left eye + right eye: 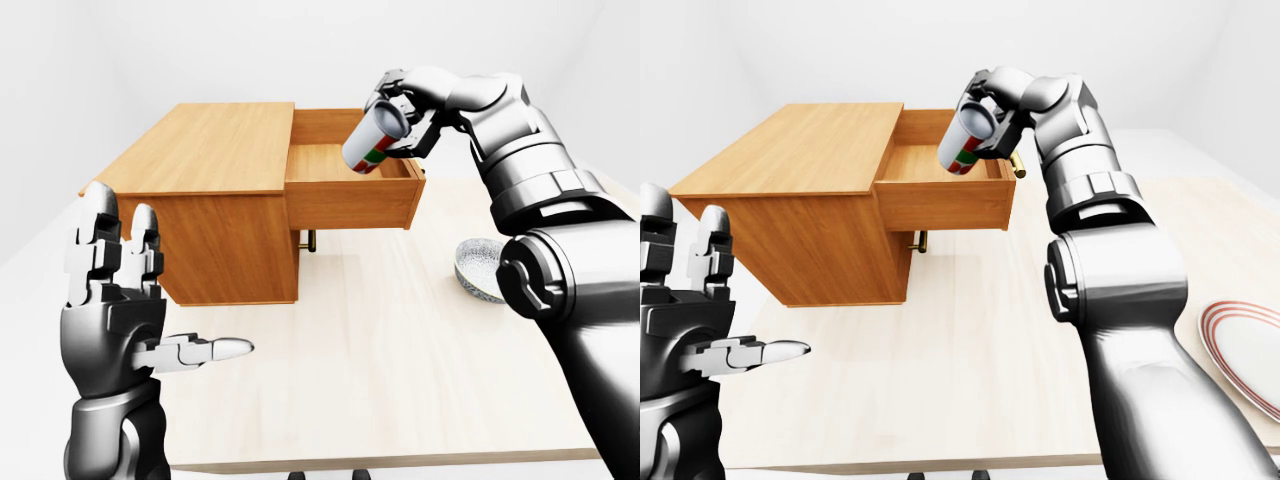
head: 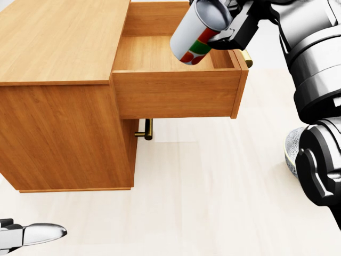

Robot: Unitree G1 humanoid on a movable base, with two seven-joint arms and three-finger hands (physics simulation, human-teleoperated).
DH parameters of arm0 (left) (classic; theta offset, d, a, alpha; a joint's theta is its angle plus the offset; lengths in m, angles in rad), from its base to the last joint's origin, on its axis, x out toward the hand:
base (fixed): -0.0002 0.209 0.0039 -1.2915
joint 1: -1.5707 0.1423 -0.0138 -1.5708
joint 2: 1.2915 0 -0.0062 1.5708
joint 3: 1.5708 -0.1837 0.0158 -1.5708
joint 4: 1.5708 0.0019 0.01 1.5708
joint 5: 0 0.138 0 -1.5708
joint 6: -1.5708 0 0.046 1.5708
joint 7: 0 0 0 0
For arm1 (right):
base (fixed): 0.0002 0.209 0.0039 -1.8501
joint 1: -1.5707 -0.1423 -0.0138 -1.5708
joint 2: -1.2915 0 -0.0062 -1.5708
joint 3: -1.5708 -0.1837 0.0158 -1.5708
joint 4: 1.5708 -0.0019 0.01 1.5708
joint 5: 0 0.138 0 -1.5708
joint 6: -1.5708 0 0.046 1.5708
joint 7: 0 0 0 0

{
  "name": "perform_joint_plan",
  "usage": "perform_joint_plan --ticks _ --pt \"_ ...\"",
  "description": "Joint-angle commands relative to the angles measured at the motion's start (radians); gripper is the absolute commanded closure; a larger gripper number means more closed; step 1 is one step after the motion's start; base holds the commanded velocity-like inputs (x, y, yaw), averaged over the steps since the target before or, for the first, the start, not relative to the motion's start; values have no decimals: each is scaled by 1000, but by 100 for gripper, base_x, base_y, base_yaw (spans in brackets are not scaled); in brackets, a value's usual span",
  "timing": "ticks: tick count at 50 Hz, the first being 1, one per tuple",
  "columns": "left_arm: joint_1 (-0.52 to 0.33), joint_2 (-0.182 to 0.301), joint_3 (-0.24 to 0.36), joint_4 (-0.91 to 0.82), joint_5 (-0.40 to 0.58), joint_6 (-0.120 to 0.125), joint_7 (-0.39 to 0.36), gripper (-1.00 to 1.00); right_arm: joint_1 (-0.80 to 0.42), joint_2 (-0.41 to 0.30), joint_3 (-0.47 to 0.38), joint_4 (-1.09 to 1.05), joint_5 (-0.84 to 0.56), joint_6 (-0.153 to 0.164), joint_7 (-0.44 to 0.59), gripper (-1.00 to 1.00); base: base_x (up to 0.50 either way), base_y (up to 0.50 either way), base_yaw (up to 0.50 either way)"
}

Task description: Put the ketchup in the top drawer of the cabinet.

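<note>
Ketchup over open drawer

Ketchup (image 2: 194,33) is gripped in the right hand (image 2: 234,24), fingers closed round its upper end, bottle tilted above the open top drawer (image 2: 176,80) of the cabinet (image 2: 64,90). Left hand (image 1: 120,300) is raised with fingers spread, holding nothing. Bowl (image 1: 478,268) sits on the bench (image 2: 213,202) right of the cabinet, mostly hidden by the arm in the head view. Only the right-eye view shows a plate (image 1: 1245,350).

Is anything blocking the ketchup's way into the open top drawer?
Nothing visible. The right hand holds the ketchup tilted directly above the open top drawer, whose visible floor is bare.
</note>
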Motion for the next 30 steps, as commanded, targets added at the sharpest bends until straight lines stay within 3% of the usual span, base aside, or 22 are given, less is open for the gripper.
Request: perform_joint_plan --ticks 1,30 --pt "-4 2 0 4 -1 0 2 -100 23 12 -20 -4 -9 0 -16 100 0 0 0" --pt "4 -2 -6 -6 3 0 0 -100 46 26 -11 -4 -16 0 -11 100 0 0 0"
